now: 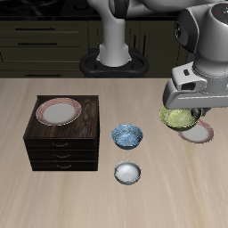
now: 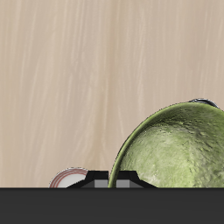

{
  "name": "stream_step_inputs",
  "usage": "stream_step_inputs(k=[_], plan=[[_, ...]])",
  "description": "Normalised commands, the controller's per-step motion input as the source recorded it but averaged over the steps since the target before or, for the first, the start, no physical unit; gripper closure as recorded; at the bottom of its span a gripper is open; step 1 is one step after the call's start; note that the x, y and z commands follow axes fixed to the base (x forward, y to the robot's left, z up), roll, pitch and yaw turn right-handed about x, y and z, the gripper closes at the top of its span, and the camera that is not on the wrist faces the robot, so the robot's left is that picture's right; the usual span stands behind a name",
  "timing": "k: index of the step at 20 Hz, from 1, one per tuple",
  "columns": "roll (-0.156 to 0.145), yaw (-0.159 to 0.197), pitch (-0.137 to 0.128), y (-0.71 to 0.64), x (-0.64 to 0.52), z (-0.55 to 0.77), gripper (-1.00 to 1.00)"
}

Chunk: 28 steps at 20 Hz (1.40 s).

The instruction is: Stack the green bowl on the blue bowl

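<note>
Wrist view shows the end effector [image 2: 123, 181] pinching the rim of the rigid, probably slippery green bowl [image 2: 171, 149], carried tilted above the worktop [image 1: 178, 187], apart from the blue bowl [image 1: 126, 135].

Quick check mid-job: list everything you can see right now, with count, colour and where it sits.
green bowl: 1, olive-green, at the gripper, above a plate; whether lifted clear of it cannot be told.
blue bowl: 1, blue-and-white speckled, mid-table, beside the cabinet.
white-grey bowl: 1, plain, nearer the table's front edge than the blue bowl.
pink-rimmed plates: 2, white with pink rims; one on the cabinet, one under the green bowl.
cabinet: 1, dark wood with drawers, on the table.
table: 1, light wood.
gripper: 1, grey-white, at the green bowl's rim; fingers visible, gripping it.
</note>
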Motion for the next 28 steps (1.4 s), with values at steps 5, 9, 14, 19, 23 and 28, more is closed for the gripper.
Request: stream_step_inputs(k=[5,9,14,19,23,28], plan=[[-0.002,0.008,-0.047,-0.09,-0.08,0.24,1.00],[0.010,-0.001,-0.044,-0.13,-0.20,0.15,1.00],[0.009,0.020,-0.064,-0.27,-0.36,0.17,1.00],[0.005,0.012,-0.030,-0.26,-0.27,0.08,1.00],[0.003,0.024,-0.063,-0.34,-0.32,0.06,1.00],[0.011,0.016,-0.046,-0.32,-0.22,-0.04,1.00]])
